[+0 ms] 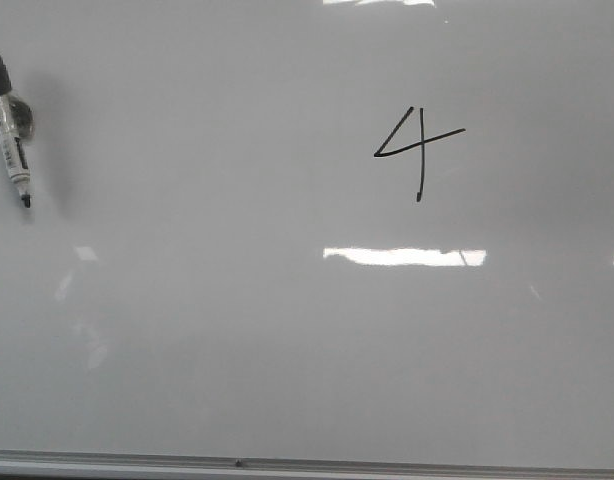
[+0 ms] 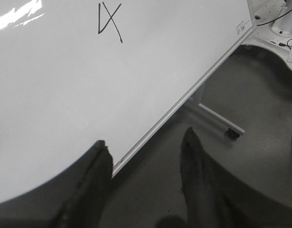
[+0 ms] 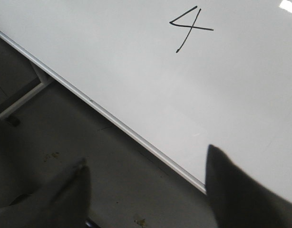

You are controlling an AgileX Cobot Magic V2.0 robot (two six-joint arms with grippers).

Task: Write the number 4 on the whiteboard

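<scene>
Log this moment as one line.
black hand-drawn number 4: written | glossy whiteboard | black-and-white marker: on board | both grippers: open, empty

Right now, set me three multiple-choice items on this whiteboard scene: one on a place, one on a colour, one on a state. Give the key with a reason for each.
1. Where on the whiteboard does the marker lie in the front view?
A. at its left edge
B. beside the bottom frame
C. across the digit

2. What colour are the strokes of the number 4?
A. red
B. black
C. blue

3. How do the left gripper and the right gripper stand?
A. both shut on the marker
B. one shut on the marker, one open
C. both open and holding nothing

Key:
1 A, the marker lies at the far left, well apart from the digit.
2 B, the lines are thin and black on the pale board.
3 C, each wrist view shows spread fingers with only floor and board between them.
</scene>
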